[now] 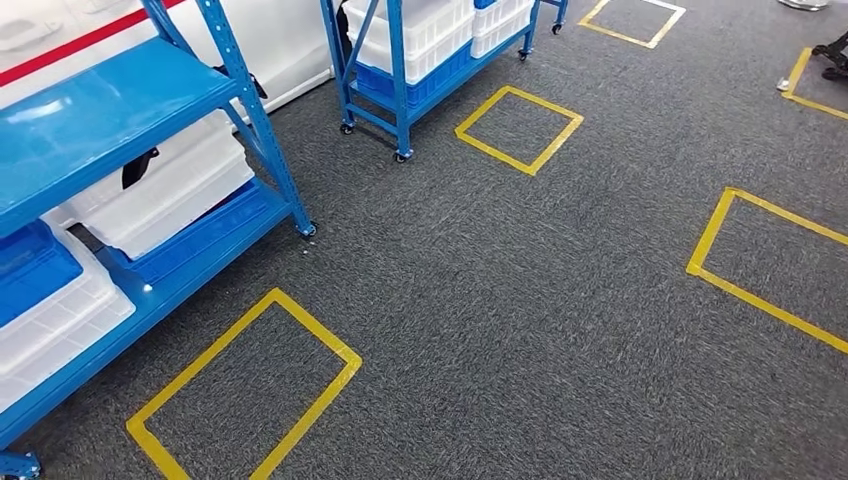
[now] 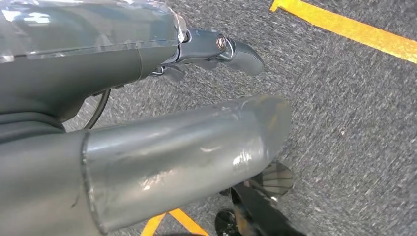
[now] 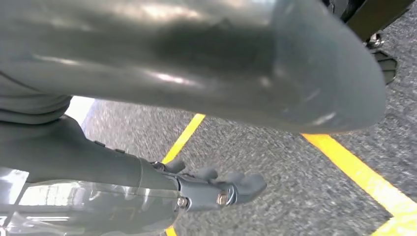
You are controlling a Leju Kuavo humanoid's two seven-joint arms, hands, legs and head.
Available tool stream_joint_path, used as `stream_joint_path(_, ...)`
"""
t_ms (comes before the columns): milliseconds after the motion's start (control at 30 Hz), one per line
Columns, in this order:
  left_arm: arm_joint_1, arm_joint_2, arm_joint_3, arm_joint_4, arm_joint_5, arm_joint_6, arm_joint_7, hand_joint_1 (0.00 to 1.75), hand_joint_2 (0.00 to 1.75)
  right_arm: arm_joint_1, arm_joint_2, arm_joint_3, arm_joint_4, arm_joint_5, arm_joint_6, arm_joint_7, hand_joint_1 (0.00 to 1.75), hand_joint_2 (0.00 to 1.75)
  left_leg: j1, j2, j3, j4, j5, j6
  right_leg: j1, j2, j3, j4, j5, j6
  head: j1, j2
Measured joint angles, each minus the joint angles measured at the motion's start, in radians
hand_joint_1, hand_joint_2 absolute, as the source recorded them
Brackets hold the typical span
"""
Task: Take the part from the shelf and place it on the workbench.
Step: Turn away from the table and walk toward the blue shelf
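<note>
Left robot hand [image 2: 196, 103]: hangs over grey carpet floor [image 1: 520, 300], fingers apart, holding nothing.
Right robot hand [image 3: 206, 123]: spread, holding nothing.
Shelf: blue metal shelf [image 1: 110, 110] on the left carries white plastic bins [image 1: 170, 190].
Part: cannot tell where.
Floor: yellow tape squares [image 1: 245, 395].

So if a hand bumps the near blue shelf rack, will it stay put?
Probably not firmly. The blue shelf rack stands on small caster wheels, so a push may roll it on the carpet. The stacked white bins likely add weight, which should slow it.
</note>
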Motion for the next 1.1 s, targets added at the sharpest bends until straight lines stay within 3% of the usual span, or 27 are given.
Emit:
stream_joint_path(67,-0.001,0.001,0.000,0.000,0.000,0.000,0.000,0.00,0.00,-0.003,0.000,0.000,0.000,0.000,0.000,0.000,0.00,0.00,-0.010,0.016,0.016,-0.040,0.004,0.011,0.002,-0.017,0.004,-0.001,-0.003,0.009,0.000,0.000)
stream_joint_path(133,0.002,0.001,0.001,0.000,0.000,0.000,0.000,0.00,0.00,-0.008,0.000,0.000,0.000,0.000,0.000,0.000,0.00,0.00,-0.007,-0.006,0.018,-0.049,0.011,0.020,0.000,-0.025,0.011,-0.002,-0.007,0.018,0.000,0.000)
stream_joint_path(200,0.002,0.001,0.002,0.000,-0.001,0.000,0.000,0.00,0.00,-0.008,0.000,0.000,0.000,0.002,0.000,-0.001,0.00,0.00,0.000,-0.027,0.024,-0.062,0.021,0.031,-0.003,0.017,-0.002,0.036,-0.038,0.028,0.002,0.000)
stream_joint_path(267,-0.002,0.000,0.002,0.000,-0.003,0.000,-0.001,0.00,0.00,-0.005,-0.001,0.000,0.000,0.004,0.001,-0.002,0.00,0.00,0.004,-0.048,0.023,-0.066,0.027,0.038,-0.007,0.069,-0.057,0.150,-0.102,0.035,0.007,0.000)
stream_joint_path(333,-0.003,0.000,0.002,0.000,-0.003,0.000,-0.001,0.00,0.00,-0.003,-0.001,0.000,0.000,0.005,0.001,-0.002,0.00,0.00,0.004,-0.071,0.021,-0.065,0.028,0.039,-0.011,0.083,-0.114,0.260,-0.138,0.038,0.008,0.000)
stream_joint_path(367,-0.002,0.000,0.002,0.000,-0.004,0.000,-0.001,0.00,0.00,-0.003,-0.001,0.000,0.000,0.006,0.001,-0.002,0.00,0.00,0.004,-0.085,0.022,-0.064,0.028,0.039,-0.013,0.084,-0.122,0.268,-0.126,0.040,0.008,0.000)
stream_joint_path(400,-0.002,0.000,0.002,0.000,-0.004,0.000,-0.001,0.00,0.00,-0.003,-0.002,0.000,0.000,0.007,0.001,-0.002,0.00,0.00,0.005,-0.098,0.023,-0.062,0.027,0.037,-0.015,0.087,-0.111,0.238,-0.095,0.040,0.008,0.000)
stream_joint_path(433,-0.001,0.000,0.002,0.000,-0.005,0.000,-0.001,0.00,0.00,-0.003,-0.002,0.000,0.000,0.009,0.001,-0.002,0.00,0.00,0.007,-0.112,0.023,-0.058,0.025,0.034,-0.018,0.096,-0.084,0.175,-0.052,0.041,0.009,0.000)
stream_joint_path(500,-0.002,0.000,0.002,0.000,-0.006,0.000,-0.001,0.00,0.00,-0.001,-0.003,0.000,0.000,0.013,0.000,-0.002,0.00,0.00,0.007,-0.136,0.019,-0.048,0.020,0.025,-0.022,0.135,-0.035,0.056,0.003,0.039,0.010,0.000)
stream_joint_path(567,-0.002,0.000,0.002,0.000,-0.006,0.000,-0.001,0.00,0.00,-0.003,-0.003,-0.001,0.000,0.017,0.000,-0.002,0.00,0.00,0.007,-0.153,0.010,-0.042,0.020,0.012,-0.021,0.153,-0.021,0.016,0.009,0.033,0.011,0.000)
stream_joint_path(633,0.000,0.000,0.002,0.000,-0.006,0.000,-0.001,0.00,0.00,-0.008,-0.003,-0.001,0.000,0.019,0.000,-0.002,0.00,0.00,0.010,-0.163,0.005,-0.043,0.020,-0.001,-0.020,0.134,-0.019,0.011,0.013,0.021,0.011,0.000)
stream_joint_path(700,0.002,-0.001,0.003,0.000,-0.006,0.000,-0.002,0.00,0.00,-0.008,-0.002,-0.001,0.000,0.019,0.000,-0.002,0.00,0.00,0.010,-0.125,-0.011,-0.009,-0.004,-0.013,-0.020,0.112,-0.014,0.002,0.016,0.007,0.006,0.000)
stream_joint_path(767,-0.001,-0.001,0.003,0.000,-0.006,0.000,-0.002,0.00,0.00,-0.005,-0.001,-0.001,0.000,0.020,0.000,-0.003,0.00,0.00,0.010,-0.075,-0.062,0.102,-0.066,-0.022,-0.018,0.086,-0.012,-0.002,0.015,-0.002,-0.002,0.000)
stream_joint_path(833,-0.002,-0.001,0.003,0.000,-0.006,0.000,-0.002,0.00,0.00,-0.002,-0.002,-0.002,0.001,0.020,0.000,-0.003,0.00,0.00,0.013,-0.062,-0.122,0.225,-0.115,-0.027,-0.014,0.060,-0.011,-0.001,0.012,-0.007,-0.003,0.000)
stream_joint_path(867,-0.001,-0.001,0.003,0.000,-0.006,0.000,-0.002,0.00,0.00,-0.001,-0.002,-0.002,0.000,0.020,0.000,-0.003,0.00,0.00,0.014,-0.061,-0.132,0.245,-0.112,-0.028,-0.012,0.048,-0.010,0.000,0.010,-0.007,-0.003,0.000)
stream_joint_path(900,0.001,-0.001,0.003,0.000,-0.006,0.000,-0.002,0.00,0.00,-0.002,-0.002,-0.002,0.000,0.020,0.000,-0.003,0.00,0.00,0.014,-0.059,-0.120,0.224,-0.090,-0.027,-0.012,0.037,-0.007,0.000,0.008,-0.007,-0.003,0.000)
stream_joint_path(933,0.002,-0.001,0.003,0.000,-0.006,0.000,-0.002,0.00,0.00,-0.003,-0.002,-0.002,0.000,0.020,0.000,-0.003,0.00,0.00,0.013,-0.052,-0.090,0.165,-0.055,-0.024,-0.011,0.026,-0.003,0.000,0.006,-0.006,-0.003,0.000)
stream_joint_path(1000,0.000,0.000,0.003,0.000,-0.006,0.000,-0.002,0.00,0.00,-0.004,-0.001,-0.003,0.001,0.020,0.000,-0.003,0.00,0.00,0.006,-0.015,-0.019,0.024,0.003,-0.012,-0.009,0.007,0.006,0.001,-0.001,0.001,-0.003,0.000)
stream_joint_path(1067,-0.002,0.000,0.003,0.000,-0.006,0.000,-0.002,0.00,0.00,-0.005,-0.001,-0.004,0.001,0.020,0.000,-0.003,0.00,0.00,-0.003,0.006,0.008,-0.037,0.017,0.002,-0.006,-0.010,0.012,0.000,-0.006,0.010,-0.003,0.000)
stream_joint_path(1100,-0.001,0.001,0.003,0.000,-0.006,0.001,-0.002,0.00,0.00,-0.008,-0.001,-0.004,0.001,0.020,0.001,-0.003,0.00,0.00,-0.006,-0.002,0.007,-0.040,0.017,0.008,-0.005,-0.019,0.015,-0.002,-0.007,0.014,-0.002,0.000)
